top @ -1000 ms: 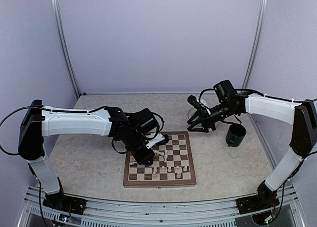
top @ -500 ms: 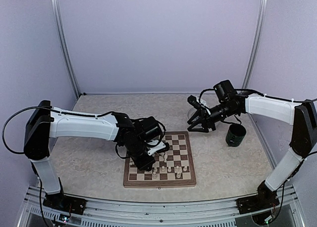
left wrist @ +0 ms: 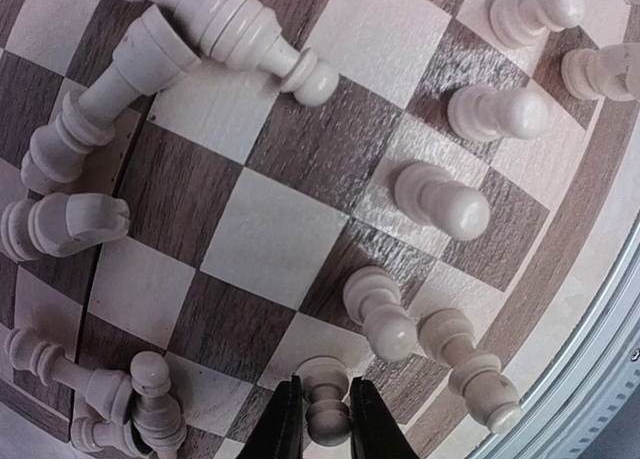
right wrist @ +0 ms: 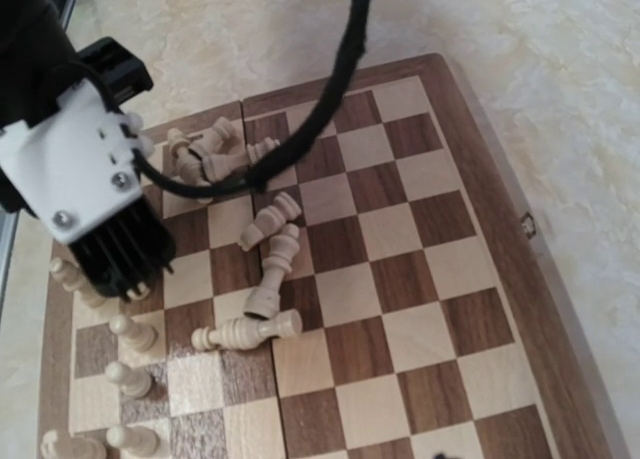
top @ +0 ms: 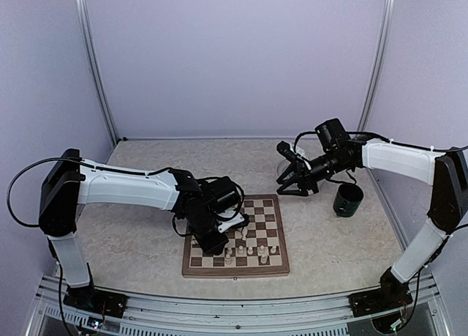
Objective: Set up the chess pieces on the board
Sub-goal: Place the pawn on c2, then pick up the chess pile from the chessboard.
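Pawn point(left wrist: 326, 419) stands upright between the jaws of the left gripper point(left wrist: 324, 387), narrowly parted; grip cannot be confirmed. Open wider, then lift vertically, clear of neighbouring chess pieces point(left wrist: 380, 314). Right gripper point(top: 294, 184): open, empty.

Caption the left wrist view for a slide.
Left tool straddles a standing pawn on the board, toppled pieces nearby.

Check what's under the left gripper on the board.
A pawn standing between the left gripper's fingers, near the board's edge. Its base and the square beneath are hidden.
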Robot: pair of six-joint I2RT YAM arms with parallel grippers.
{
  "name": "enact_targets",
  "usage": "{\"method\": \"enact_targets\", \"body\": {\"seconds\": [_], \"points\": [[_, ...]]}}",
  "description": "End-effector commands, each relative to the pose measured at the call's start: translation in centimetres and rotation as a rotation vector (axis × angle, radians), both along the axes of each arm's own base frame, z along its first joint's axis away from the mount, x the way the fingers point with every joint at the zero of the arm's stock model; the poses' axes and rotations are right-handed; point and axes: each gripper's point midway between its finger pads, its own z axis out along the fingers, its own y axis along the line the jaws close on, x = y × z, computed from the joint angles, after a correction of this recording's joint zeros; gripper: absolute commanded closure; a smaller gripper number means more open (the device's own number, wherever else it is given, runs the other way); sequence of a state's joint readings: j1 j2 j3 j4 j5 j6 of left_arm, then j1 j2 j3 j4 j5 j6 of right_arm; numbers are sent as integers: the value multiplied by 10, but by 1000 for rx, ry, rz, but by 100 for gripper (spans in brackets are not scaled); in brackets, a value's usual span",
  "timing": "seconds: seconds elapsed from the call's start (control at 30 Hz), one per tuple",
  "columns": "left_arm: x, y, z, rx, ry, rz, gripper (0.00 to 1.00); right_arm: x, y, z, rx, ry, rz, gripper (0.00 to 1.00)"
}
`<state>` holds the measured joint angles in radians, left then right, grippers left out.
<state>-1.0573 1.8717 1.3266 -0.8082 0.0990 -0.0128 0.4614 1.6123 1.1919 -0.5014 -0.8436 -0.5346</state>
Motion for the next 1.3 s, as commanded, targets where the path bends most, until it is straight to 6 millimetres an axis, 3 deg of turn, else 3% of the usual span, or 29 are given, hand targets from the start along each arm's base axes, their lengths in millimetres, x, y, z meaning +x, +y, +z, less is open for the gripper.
{"method": "enact_targets", "body": {"seconds": [0.0,0.33,0.43,0.63,0.8,1.27], "points": [[-4,6,-9,46,8,-16,79,-2,-3,-2,-1,-10,3,53],[7,-4,37,-49,-47,9,66,-2,-2,-2,1,-5,5,52],[15,8,47,-58,-81,50,65,-3,-2,-2,2,-1,6,52],[43,51,58,-130,-128,215,64,-2,-2,-3,3,-2,6,52],[45,59,57,-177,-156,222,62,-1,-1,-3,4,1,8,52],[32,61,16,-132,-79,175,63,0,-2,-5,-6,0,1,52]]}}
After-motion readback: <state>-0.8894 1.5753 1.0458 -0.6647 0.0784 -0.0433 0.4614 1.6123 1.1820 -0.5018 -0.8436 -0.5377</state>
